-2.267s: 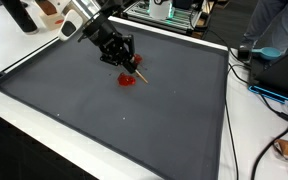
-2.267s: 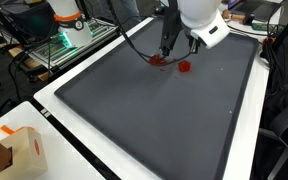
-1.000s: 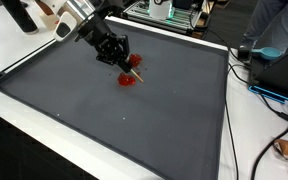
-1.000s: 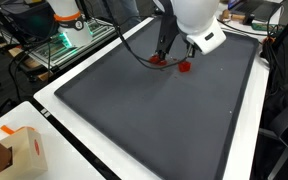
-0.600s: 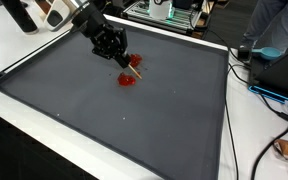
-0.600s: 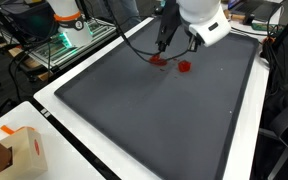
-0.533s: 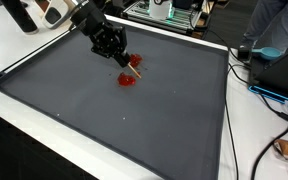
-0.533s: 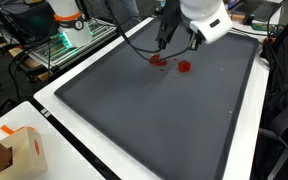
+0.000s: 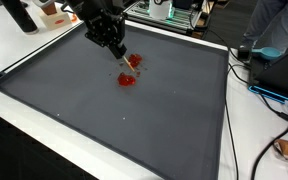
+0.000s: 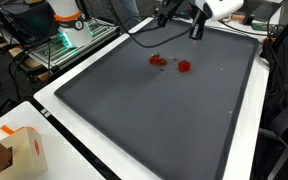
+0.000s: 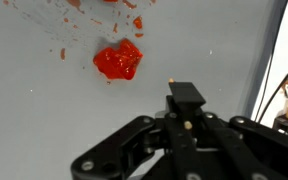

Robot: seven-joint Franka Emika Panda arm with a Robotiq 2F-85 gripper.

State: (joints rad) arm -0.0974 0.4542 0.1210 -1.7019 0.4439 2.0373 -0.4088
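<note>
Since half a second ago the gripper [image 9: 117, 48] has lifted higher above the grey mat [image 9: 104, 130] and drawn back toward its far edge, so it now hangs above the red blobs [image 9: 127, 80] rather than low over them. In an exterior view it has pulled up to the top edge of the frame [image 10: 195, 28], leaving both blobs [image 10: 184, 66] uncovered and unmoved. Most of the arm is cut off there. In the wrist view the fingers close narrowly on a thin, light-coloured wooden stick. One blob lies on the mat ahead of it, apart. The gripper points steeply down, tilted toward the blobs, over the grey mat.
</note>
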